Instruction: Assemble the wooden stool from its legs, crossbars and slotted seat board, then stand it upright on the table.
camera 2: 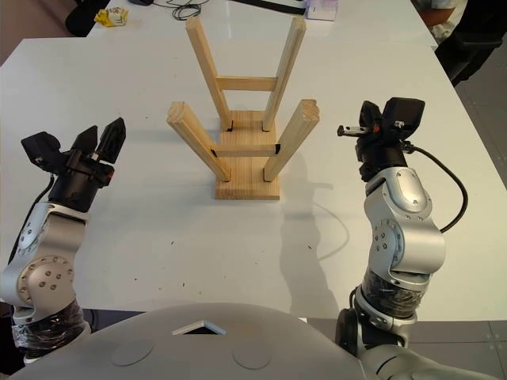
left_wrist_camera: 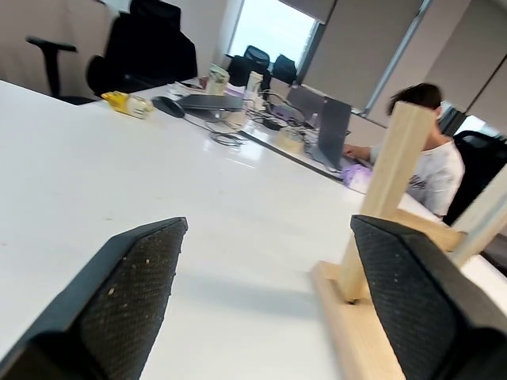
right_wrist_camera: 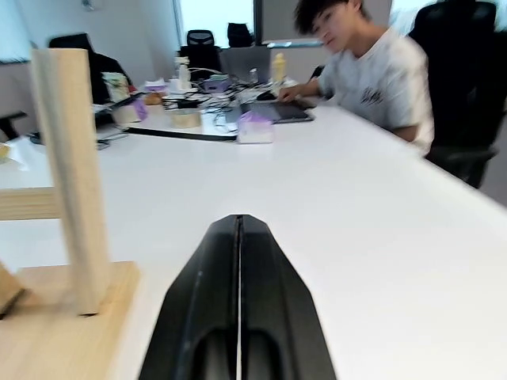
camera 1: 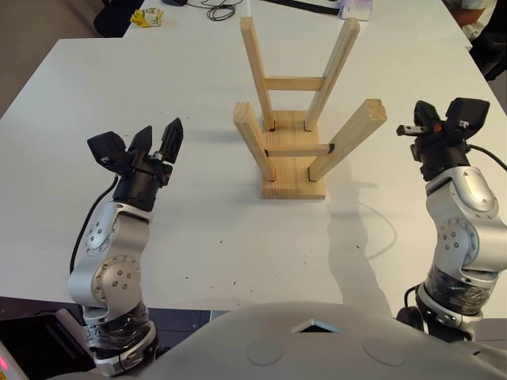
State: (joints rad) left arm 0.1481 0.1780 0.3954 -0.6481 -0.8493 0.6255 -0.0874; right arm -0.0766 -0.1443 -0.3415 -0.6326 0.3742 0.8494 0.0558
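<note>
Left eye view: stool upside down on counter, seat board flat, legs up; left hand released, right hand clenched, empty.

The white rectangular table carries a light wooden stool near the middle of the tabletop, inverted, with its flat seat board resting on the surface and its four legs splayed upward. The thin shadow of the right arm's cable curves on the tabletop between the stool and the near right corner. Past the far edge, an adjoining white tabletop holds a small yellow object, looped black cables and a pale purple box.
</note>
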